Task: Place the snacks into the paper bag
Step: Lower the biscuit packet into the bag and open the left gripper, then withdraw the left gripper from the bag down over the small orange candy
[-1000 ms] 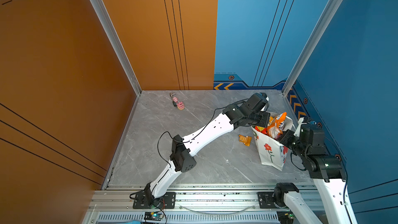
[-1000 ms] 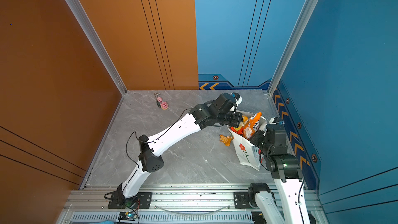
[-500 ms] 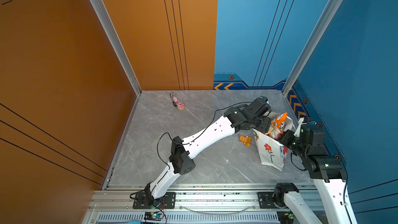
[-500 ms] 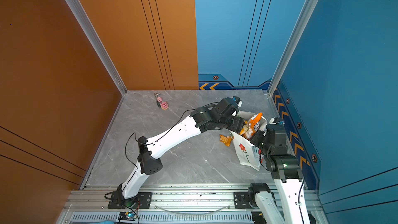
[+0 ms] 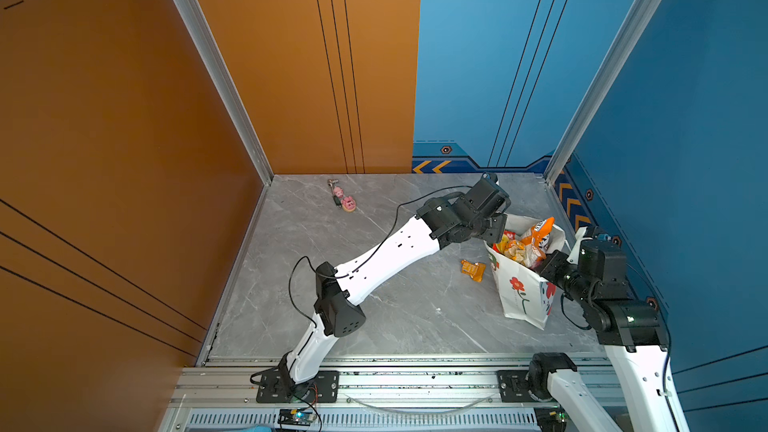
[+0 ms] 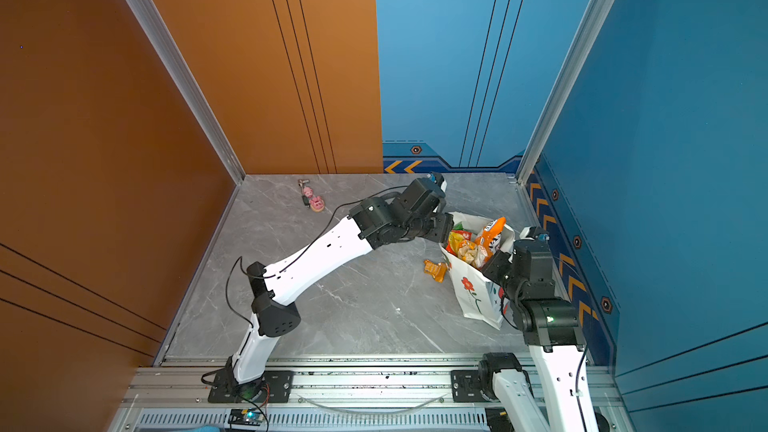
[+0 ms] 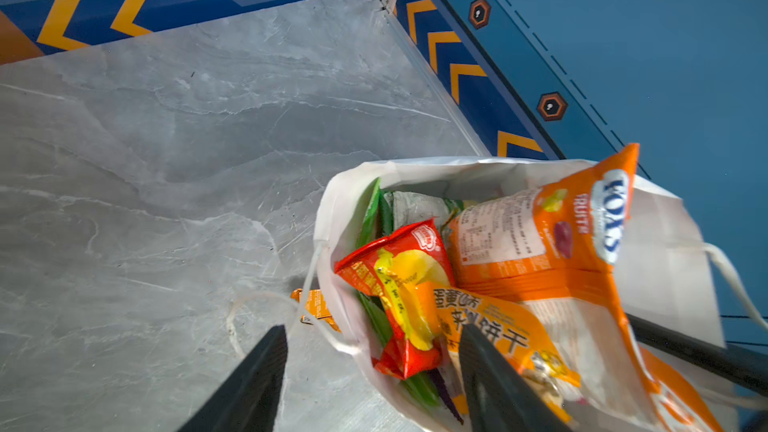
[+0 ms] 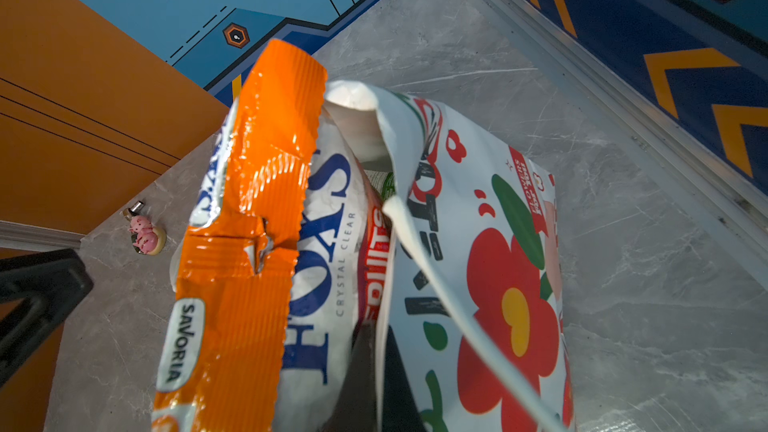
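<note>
Several snacks [image 7: 490,268] already fill the paper bag [image 5: 519,297], which stands with its mouth open at the right side of the grey surface [image 5: 395,317], close to the blue wall. A tall orange Fox's bag [image 5: 540,234] pokes up well above the rim. Seen from the left wrist, a red-and-yellow packet [image 7: 399,268], an orange biscuit packet [image 7: 490,326] and the edge of a green packet [image 7: 370,218] sit beside it inside the bag. One small orange sachet [image 5: 473,270] is outside, lying flat on the surface just beside the bag's flowered front.

The left claw [image 7: 372,328] hangs over the bag's rim with its fingers spread wide, gripping nothing. One finger is over the bare surface and the other over the packets inside, with the rim and a white cord handle [image 7: 257,301] passing beneath the gap. The right claw [image 8: 378,376] is closed, pinching the bag's wall at the rim on the side toward the blue wall, right next to the Fox's bag.

Two pink pig charms [image 5: 344,200] lie near the back wall toward the left corner, well apart from the bag and both arms.
</note>
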Robot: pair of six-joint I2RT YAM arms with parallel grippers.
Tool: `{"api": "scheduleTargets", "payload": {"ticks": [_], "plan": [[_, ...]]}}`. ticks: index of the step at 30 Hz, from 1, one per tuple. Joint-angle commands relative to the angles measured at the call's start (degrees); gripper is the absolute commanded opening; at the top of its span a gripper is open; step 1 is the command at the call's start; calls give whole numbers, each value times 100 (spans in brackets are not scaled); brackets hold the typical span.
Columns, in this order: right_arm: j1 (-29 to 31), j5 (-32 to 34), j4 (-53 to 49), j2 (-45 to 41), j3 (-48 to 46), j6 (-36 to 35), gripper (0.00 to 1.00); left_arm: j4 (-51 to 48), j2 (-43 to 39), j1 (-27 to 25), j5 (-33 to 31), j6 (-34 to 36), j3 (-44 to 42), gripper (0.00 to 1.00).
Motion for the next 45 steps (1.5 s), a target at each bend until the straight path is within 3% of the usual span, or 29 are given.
{"api": "scheduleTargets", "payload": {"ticks": [1, 7, 11, 15, 17, 22, 27, 37, 40, 45], "plan": [[39, 43, 539, -154, 33, -60, 0, -464, 398, 157, 52, -163, 287, 69], [39, 17, 565, -137, 20, -32, 0, -549, 776, 321, 402, -342, 467, 65], [48, -35, 606, -104, 20, -16, 0, -536, 1014, 350, 722, -401, 666, 54], [48, -137, 664, -24, 14, -1, 0, -525, 1261, 362, 1054, -454, 990, 35], [57, -215, 711, 51, 28, 1, 0, -526, 1305, 370, 1123, -493, 1087, 21], [100, -389, 925, 300, 61, 69, 0, -523, 1027, 389, 764, -549, 945, 0], [431, -490, 1202, 653, 183, 177, 0, -333, 283, 503, 21, -522, 119, 0], [1491, 114, 1550, 1231, 371, 221, 0, 1132, -1894, 627, -687, -666, -2763, 0], [1499, 199, 1535, 1314, 362, 199, 0, 1478, -2232, 636, -582, -690, -3295, 0], [1435, 307, 1471, 1244, 286, 133, 0, 1481, -2154, 563, -293, -724, -3384, 0]]}}
